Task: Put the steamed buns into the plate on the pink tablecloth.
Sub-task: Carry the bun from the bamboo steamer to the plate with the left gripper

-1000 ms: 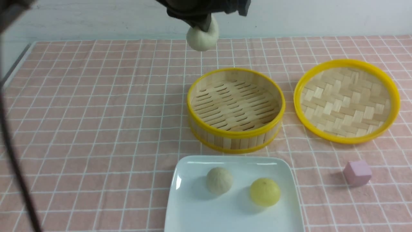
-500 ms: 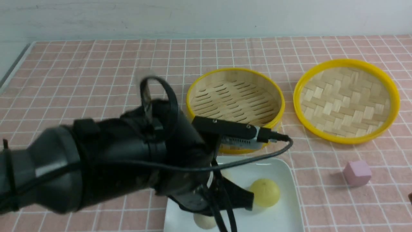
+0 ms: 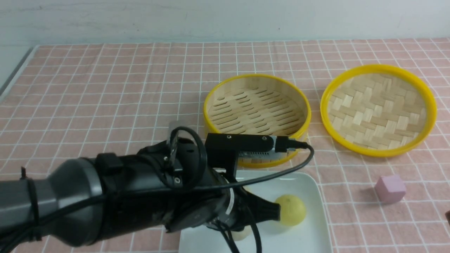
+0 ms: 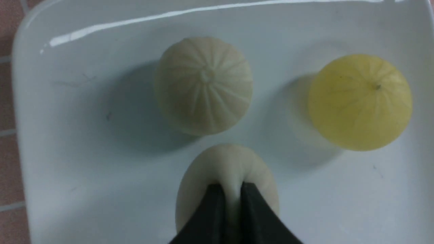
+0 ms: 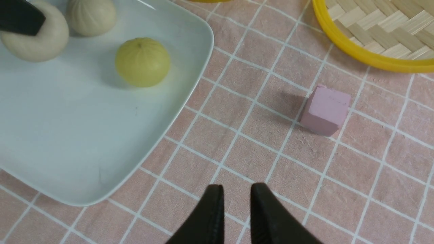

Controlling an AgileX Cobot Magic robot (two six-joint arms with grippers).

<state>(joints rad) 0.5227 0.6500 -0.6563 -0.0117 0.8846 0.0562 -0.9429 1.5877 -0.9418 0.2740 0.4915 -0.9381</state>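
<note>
The white square plate [image 3: 311, 186] lies on the pink tablecloth [image 3: 105, 105] at the front. One beige steamed bun [image 4: 203, 84] and the yellow bun [image 3: 290, 210] rest in it. My left gripper [image 4: 232, 190] is shut on the other beige bun [image 4: 227, 162], pinching its soft top low over the plate, on the near side of the two resting buns. In the front view my left arm [image 3: 140, 196] hides the resting beige bun, and only a sliver of the held bun [image 3: 242, 233] shows. My right gripper [image 5: 236, 191] is partly open and empty above the cloth, right of the plate [image 5: 84, 152].
The empty yellow-rimmed bamboo steamer basket [image 3: 256, 116] stands behind the plate. Its woven lid [image 3: 378, 109] lies to the right of it. A small pink cube [image 3: 390, 188] sits on the cloth right of the plate and also shows in the right wrist view [image 5: 325, 110].
My left arm has come down from high at the back to the plate, carrying the beige bun. It now covers the resting beige bun in the front view.
</note>
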